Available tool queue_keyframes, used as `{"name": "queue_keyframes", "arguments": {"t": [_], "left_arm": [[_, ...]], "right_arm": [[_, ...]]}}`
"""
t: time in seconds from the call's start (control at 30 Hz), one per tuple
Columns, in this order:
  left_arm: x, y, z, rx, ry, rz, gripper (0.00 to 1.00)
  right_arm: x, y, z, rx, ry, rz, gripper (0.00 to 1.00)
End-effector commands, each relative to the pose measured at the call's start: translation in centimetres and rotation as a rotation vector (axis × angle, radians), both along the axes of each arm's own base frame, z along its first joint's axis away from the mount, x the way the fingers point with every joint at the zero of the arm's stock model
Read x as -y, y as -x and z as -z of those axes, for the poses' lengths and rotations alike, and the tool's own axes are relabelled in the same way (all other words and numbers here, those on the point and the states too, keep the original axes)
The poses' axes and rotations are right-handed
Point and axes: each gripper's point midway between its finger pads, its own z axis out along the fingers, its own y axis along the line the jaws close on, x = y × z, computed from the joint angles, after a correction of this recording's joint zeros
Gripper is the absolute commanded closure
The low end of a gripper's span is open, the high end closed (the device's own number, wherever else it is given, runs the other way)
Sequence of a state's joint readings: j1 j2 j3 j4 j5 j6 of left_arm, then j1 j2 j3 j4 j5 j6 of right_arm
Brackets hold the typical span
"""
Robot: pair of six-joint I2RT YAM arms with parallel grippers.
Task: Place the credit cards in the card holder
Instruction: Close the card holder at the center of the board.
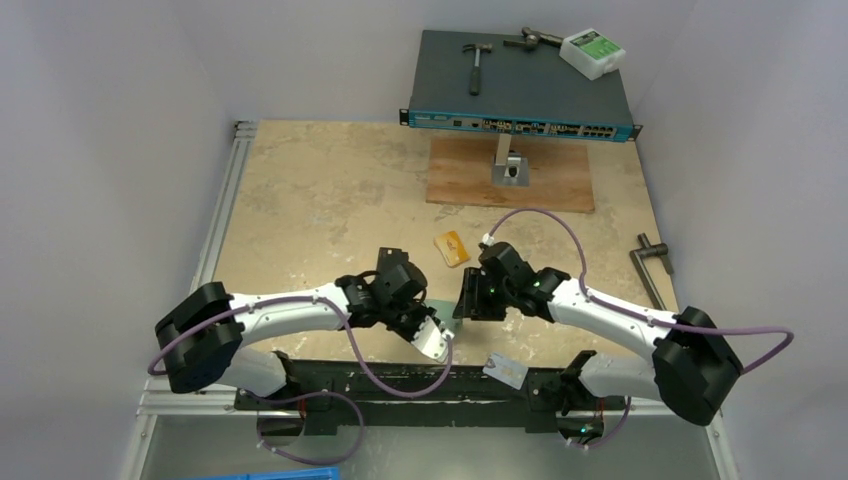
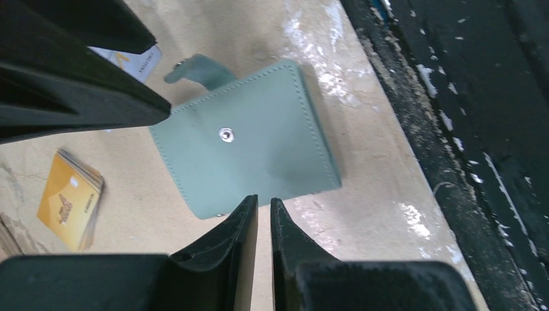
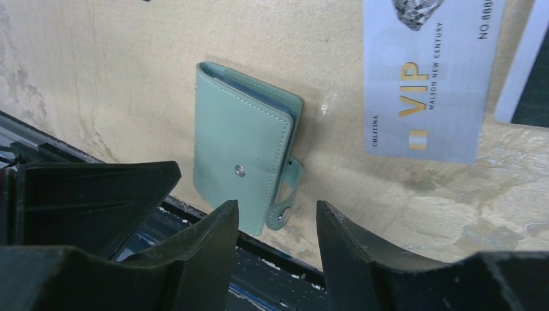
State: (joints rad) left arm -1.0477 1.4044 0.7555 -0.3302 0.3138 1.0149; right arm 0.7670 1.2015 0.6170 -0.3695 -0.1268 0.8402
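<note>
- Two claws, one tiny wallet. The card holder [image 2: 252, 139] lies flat on the table [image 3: 97, 65], just beside the black rail [image 2: 466, 97] at my near edge, between my two claws.
- My left claw [image 2: 263, 217] is pressed nearly together, with only a thin slit between the tips and nothing in it. It sits right at the holder's edge, and I can't tell if it's touching. My guess is it's there to pin the thing so it doesn't skate around.
- My right claw [image 3: 275, 223] is spread with nothing pinched, lined up on the side with the tab [image 3: 288, 184]. That makes sense, since the flap hangs loose and unsnapped and is the obvious spot to catch the cover.
- The holder is folded shut, so no card goes in until it's opened. The pale blue lining peeks out along one edge.
- Material-wise it's soft teal leathery stuff with stitched seams, rounded corners and a little metal snap stud [image 2: 225, 134] mid-cover. It's probably floppy and won't stay open by itself.
- The cards are the opposite: thin, stiff and slick. The silver VIP card [image 3: 427, 78] lies flat near the holder, not touching it. The orange card [image 2: 70, 197] is further off and looks like a small stack. One more pale card [image 1: 505, 371] sits on the rail.
- Flat cards on that rough, blotchy tabletop will likely be a pain to get under.
</note>
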Motion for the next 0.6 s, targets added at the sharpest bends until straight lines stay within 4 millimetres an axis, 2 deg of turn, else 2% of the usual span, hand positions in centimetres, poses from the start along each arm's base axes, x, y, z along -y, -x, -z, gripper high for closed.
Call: {"name": "queue_keyframes", "arguments": {"t": [0.0,0.3,0.57], "left_arm": [[-0.5,1.7,0.2,-0.008,0.011,0.076,0.85],[-0.4,2.6,2.1,0.014,-0.03,0.125,0.76],[-0.3,2.1,2.9,0.013,-0.064,0.103,0.74]], "right_arm": [[-1.5,-0.4,-1.4,0.017,-0.026,-0.025,0.51],[-1.7,0.6,-0.8,-0.02,0.018,-0.037,0.52],[-1.5,0.8,-0.6,-0.025,0.039,-0.027,0.66]]}}
